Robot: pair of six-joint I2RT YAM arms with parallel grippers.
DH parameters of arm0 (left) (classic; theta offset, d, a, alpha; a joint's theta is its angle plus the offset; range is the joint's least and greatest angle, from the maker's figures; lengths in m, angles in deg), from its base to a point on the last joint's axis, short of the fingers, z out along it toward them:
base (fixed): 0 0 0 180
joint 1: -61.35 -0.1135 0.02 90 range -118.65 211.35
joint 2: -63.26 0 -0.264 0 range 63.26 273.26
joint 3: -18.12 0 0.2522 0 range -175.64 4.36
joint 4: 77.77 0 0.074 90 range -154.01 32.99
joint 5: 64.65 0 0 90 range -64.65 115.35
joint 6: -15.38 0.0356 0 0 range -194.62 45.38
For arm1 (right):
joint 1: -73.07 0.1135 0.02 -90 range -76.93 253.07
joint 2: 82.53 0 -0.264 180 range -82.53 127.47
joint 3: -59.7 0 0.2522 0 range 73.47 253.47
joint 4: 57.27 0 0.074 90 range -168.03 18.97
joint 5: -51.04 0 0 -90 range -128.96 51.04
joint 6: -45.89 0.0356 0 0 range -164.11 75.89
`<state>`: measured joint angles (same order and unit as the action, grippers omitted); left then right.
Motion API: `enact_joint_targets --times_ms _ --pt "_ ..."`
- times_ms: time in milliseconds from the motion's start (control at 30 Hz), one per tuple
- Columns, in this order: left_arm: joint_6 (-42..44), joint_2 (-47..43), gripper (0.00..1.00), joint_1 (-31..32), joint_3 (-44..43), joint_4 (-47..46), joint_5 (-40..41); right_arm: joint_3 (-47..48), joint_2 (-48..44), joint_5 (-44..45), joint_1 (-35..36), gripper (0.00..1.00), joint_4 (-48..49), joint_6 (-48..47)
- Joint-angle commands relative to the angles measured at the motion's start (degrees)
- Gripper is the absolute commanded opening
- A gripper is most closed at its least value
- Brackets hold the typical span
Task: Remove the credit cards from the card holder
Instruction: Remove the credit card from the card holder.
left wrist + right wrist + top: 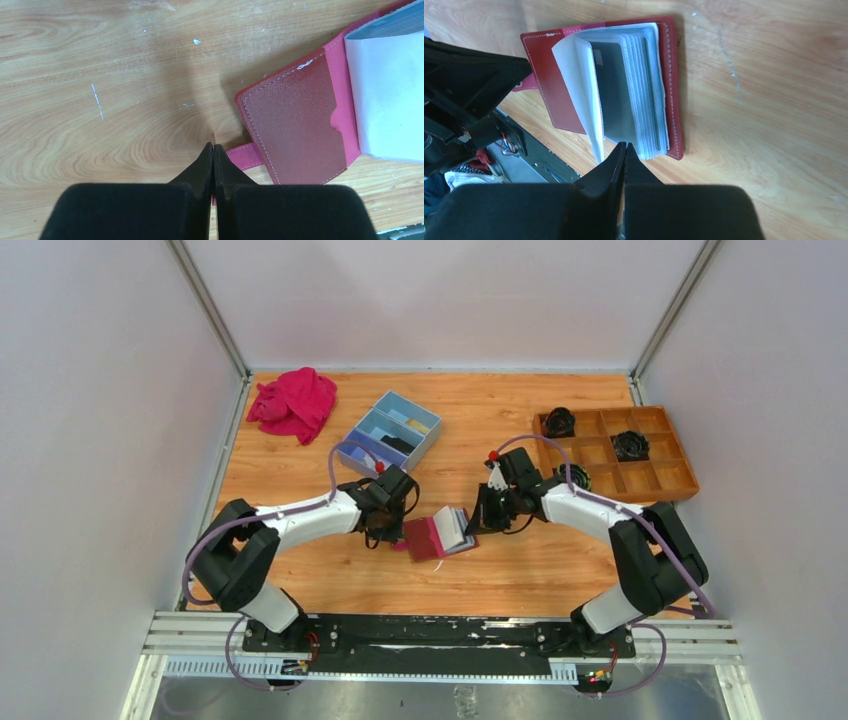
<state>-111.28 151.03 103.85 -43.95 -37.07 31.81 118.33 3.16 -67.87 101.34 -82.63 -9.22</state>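
Two clenched, empty claws — left claw [213,150] by tab strap [245,155], right claw [625,150] at card holder [549,85] edge; credit cards [616,90] indistinct

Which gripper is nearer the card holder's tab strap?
Left. The left gripper sits right at the tab strap; the right gripper is at the opposite, pocket edge of the card holder.

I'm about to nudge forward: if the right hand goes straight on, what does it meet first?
The right hand would first meet the near edge of the grey see-through pockets fanned open in the card holder, just ahead of its shut fingertips. They may be touching; depth is unclear.
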Motion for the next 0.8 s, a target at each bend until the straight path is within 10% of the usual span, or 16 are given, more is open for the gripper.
enact_joint_targets --times_ms 0,233,467,767 --pt "1.50 1.51 0.00 -0.29 -1.14 0.86 2.23 2.04 1.63 -1.81 2.69 0.00 0.99 0.00" --pt "2.19 0.83 0.00 -0.38 -3.02 1.72 2.56 4.93 3.75 -2.55 7.24 0.00 1.43 -0.18" --pt "1.75 -7.68 0.51 -1.28 -5.06 7.72 4.78 8.70 8.83 -1.91 10.45 0.00 1.39 -0.49" --pt "-3.20 -17.84 0.70 -3.36 -6.58 8.54 3.85 15.44 17.35 2.16 13.49 0.00 -3.01 -1.96"
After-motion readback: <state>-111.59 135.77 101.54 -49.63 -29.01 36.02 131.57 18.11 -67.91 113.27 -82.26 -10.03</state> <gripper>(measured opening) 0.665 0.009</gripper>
